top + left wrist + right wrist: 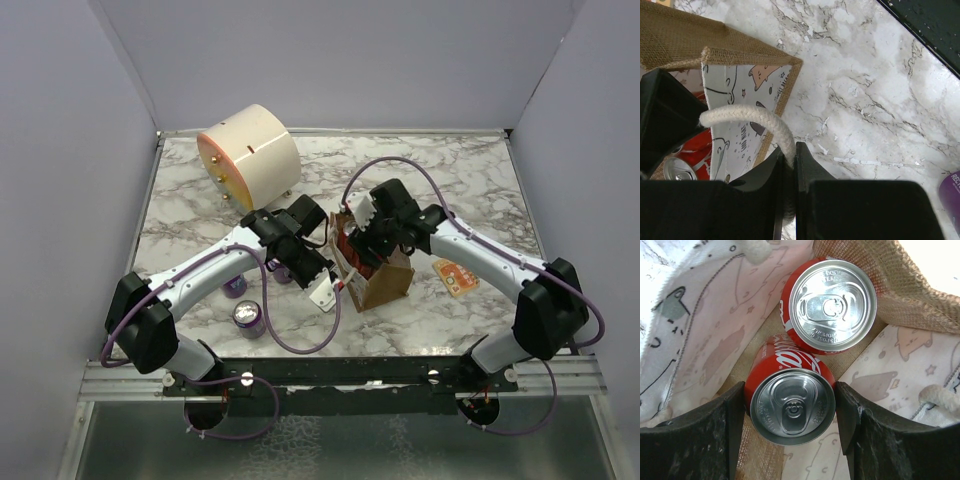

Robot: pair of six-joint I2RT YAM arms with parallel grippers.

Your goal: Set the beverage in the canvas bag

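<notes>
The canvas bag (388, 284) stands open at the table's middle, tan burlap outside, cartoon-print lining inside (695, 335). My left gripper (791, 150) is shut on one whitish rope handle (755, 117) at the bag's near-left side (325, 288). My right gripper (790, 402) reaches down into the bag (365, 240), its jaws closed on the sides of an upright red cola can (792, 407). A second red cola can (832, 305) stands on the bag's floor just beyond it. The left wrist view shows a red can (692, 152) inside the bag too.
Three purple cans stand left of the bag (248, 318), (234, 286), (283, 272); one shows in the left wrist view (951, 192). A large cream cylinder (248, 155) lies at the back left. An orange packet (455, 277) lies right of the bag.
</notes>
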